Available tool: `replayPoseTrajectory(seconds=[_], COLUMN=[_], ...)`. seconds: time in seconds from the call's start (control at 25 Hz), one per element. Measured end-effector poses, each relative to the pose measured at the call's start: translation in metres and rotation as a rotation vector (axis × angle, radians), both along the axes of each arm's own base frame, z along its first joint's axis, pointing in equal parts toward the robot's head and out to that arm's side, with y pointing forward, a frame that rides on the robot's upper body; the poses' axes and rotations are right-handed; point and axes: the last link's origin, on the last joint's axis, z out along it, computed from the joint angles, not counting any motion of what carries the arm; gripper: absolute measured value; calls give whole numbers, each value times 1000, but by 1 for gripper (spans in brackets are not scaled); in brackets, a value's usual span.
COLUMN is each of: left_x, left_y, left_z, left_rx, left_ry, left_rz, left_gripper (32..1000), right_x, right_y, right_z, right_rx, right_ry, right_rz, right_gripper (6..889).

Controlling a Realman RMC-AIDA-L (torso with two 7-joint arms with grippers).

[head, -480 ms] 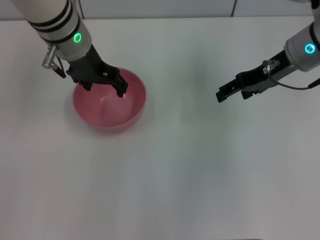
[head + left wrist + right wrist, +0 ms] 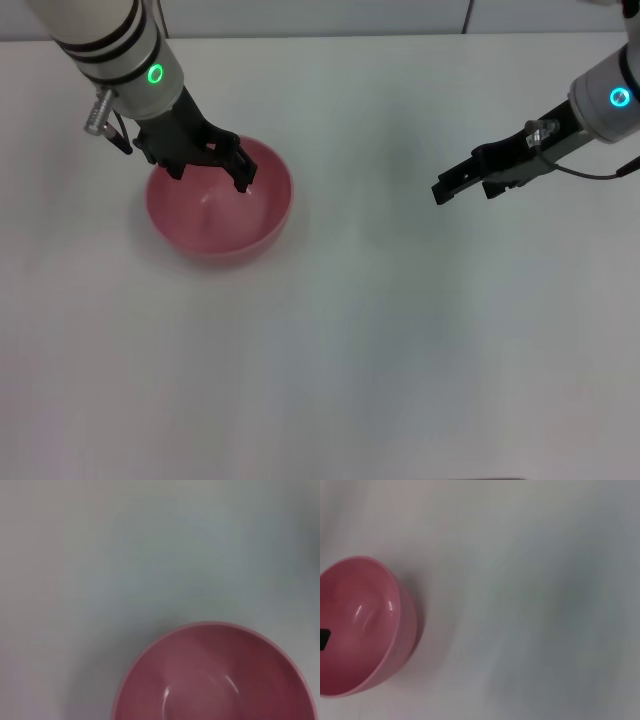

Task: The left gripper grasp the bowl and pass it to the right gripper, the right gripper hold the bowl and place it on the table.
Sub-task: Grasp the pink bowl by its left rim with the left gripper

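The black 2-fingered left gripper [image 2: 210,165], spread open over the glossy pink plastic bowl's [image 2: 220,215] 11 o'clock rim, could pinch shallow — tipping it — while the slim right gripper [image 2: 462,183], at 3 o'clock, waits, spread open.

A plain white matte tabletop [image 2: 340,340] fills nearly the whole head view under soft, even light, and beyond its far edge runs a pale wall [image 2: 400,15] split by two thin dark vertical seams [image 2: 468,15].
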Motion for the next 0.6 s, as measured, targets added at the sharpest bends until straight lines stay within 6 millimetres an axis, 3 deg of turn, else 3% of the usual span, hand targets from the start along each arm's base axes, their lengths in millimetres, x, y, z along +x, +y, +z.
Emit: replayPoseTrajectory(seconds=[0.32, 0.6], left_x=[-1, -20], left_y=[2, 6], left_z=[1, 12], left_rx=[9, 53], left_ry=[6, 62], left_rz=[-7, -7], left_gripper=[864, 859], right_x=[0, 2], right_y=[0, -1], right_z=[0, 0], right_rx=[0, 0], right_ry=[0, 0], right_rz=[0, -4], right_gripper=[848, 848])
